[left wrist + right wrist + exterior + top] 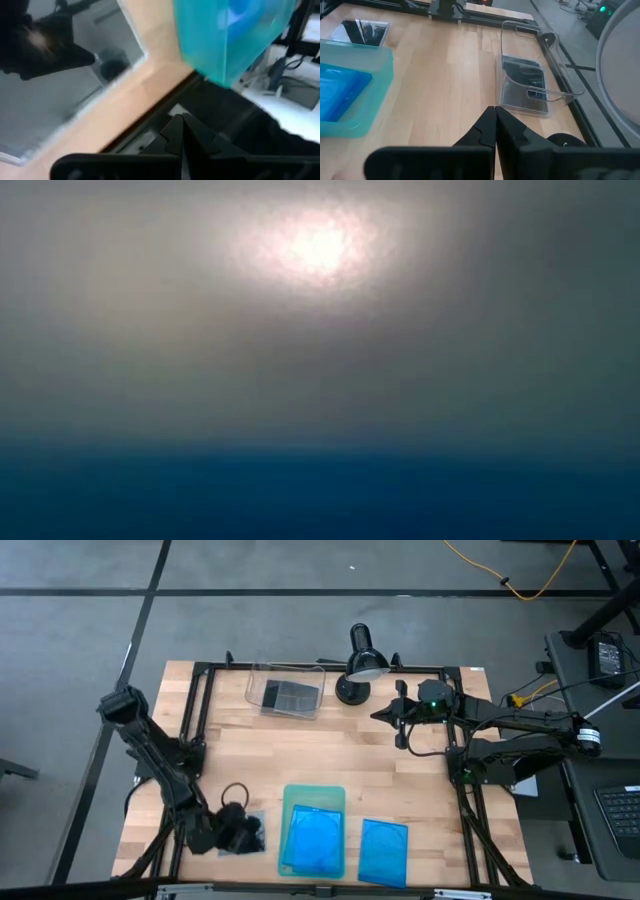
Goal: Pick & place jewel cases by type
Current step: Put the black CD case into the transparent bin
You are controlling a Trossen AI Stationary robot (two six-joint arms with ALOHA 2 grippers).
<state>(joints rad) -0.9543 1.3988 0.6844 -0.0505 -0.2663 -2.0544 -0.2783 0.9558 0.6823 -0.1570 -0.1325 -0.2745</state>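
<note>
On the wooden slatted table [330, 755] seen from above, the left gripper [232, 832] hangs low at the near left corner, over a dark square jewel case [252, 825]; how its fingers stand cannot be told here. A translucent bright-blue rectangular jewel case [312, 842] lies in the pale-green flat tray [313, 796] at the near middle, and a second blue case [383, 851] lies just right of the tray. More dark cases [288, 695] sit in the clear plastic bin [285, 688] at the far edge, left of a black desk lamp [360, 662]. The right gripper [401, 722] hovers at the far right.

The low view shows only a grey haze with a bright glare above a blue band.

From the left wrist, the dark fingers [182, 131] are pressed together, empty, near the table edge.

From the right wrist, the fingers [495, 125] meet at the tips, empty, facing the bin.
</note>
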